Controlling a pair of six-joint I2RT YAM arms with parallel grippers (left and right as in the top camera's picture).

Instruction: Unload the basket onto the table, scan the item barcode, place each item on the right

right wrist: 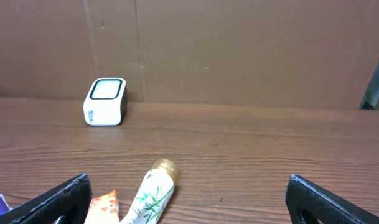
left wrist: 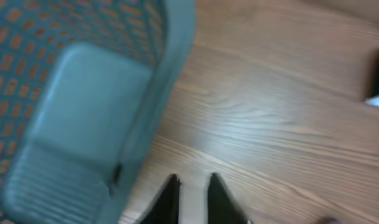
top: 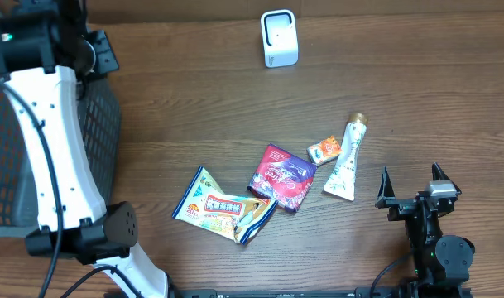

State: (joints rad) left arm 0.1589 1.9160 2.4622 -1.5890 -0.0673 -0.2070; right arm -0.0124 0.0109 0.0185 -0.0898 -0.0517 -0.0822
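Scanner (right wrist: pixel 105 101) stands well ahead of the released, empty right claw (right wrist: pixel 188 186); left claw (left wrist: pixel 193 180), barely parted, hovers beside a basket (left wrist: pixel 175 62).

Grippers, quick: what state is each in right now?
Left gripper: slightly open, holding nothing.
Right gripper: wide open, holding nothing.

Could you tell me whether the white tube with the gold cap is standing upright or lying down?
Lying down: the overhead view shows the tube stretched full length on the table.
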